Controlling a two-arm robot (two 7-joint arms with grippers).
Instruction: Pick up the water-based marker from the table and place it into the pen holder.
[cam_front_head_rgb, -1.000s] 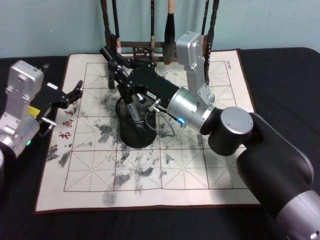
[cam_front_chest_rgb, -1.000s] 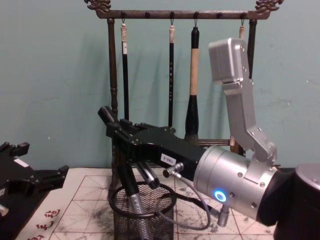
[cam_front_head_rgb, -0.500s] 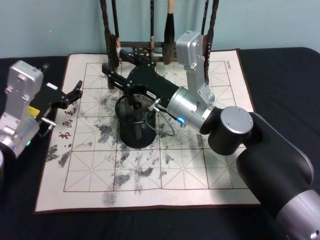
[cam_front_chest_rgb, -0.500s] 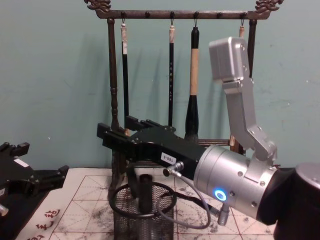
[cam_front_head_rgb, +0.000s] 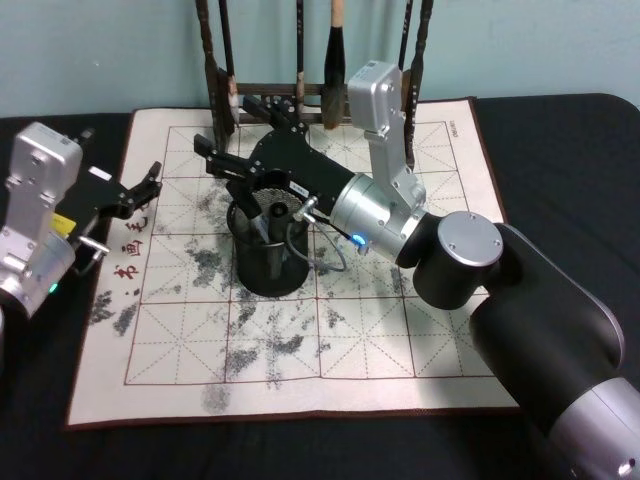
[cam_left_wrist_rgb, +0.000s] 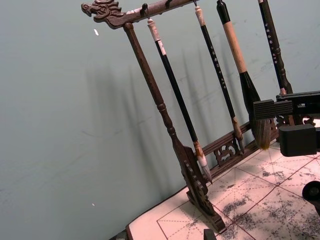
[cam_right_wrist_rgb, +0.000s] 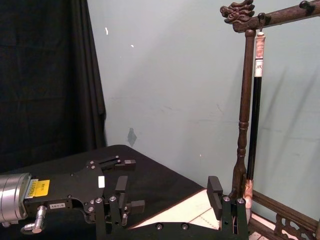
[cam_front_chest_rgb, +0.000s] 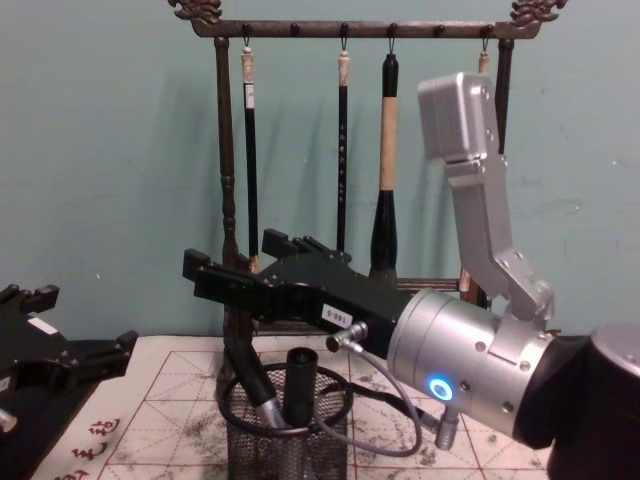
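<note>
**Marker standing in the pen holder, right gripper spread above it**

In the head view we see the pen holder (cam_front_head_rgb: 268, 258), a black wire-mesh cup, standing on the ink-stained grid mat (cam_front_head_rgb: 300, 330) that covers the dark surface (cam_front_head_rgb: 560, 150). The water-based marker (cam_front_chest_rgb: 300, 385) is inside the cup: in the chest view its dark barrel rises upright past the rim, next to a second, slanted pen (cam_front_chest_rgb: 255, 385) that leans toward the cup's left side.

The right gripper (cam_front_head_rgb: 232, 135) hangs just above the cup's mouth, reaching in from the right. Its fingers are spread wide and hold nothing; in the chest view we can make out a clear gap between the fingers (cam_front_chest_rgb: 225, 283) and the top of the marker below them. A grey cable (cam_front_chest_rgb: 385, 415) loops down from the right arm's wrist beside the cup.

The left gripper (cam_front_head_rgb: 150, 180) sits idle at the mat's left edge, well apart from the cup, its 2 fingers parted and empty. The right wrist view shows it over the black surface with the same open stance (cam_right_wrist_rgb: 125, 180).

Behind the mat stands the dark wooden brush rack (cam_front_chest_rgb: 228, 200), with calligraphy brushes (cam_front_chest_rgb: 386, 170) hanging from its top bar, against a teal wall (cam_front_chest_rgb: 100, 150).
</note>
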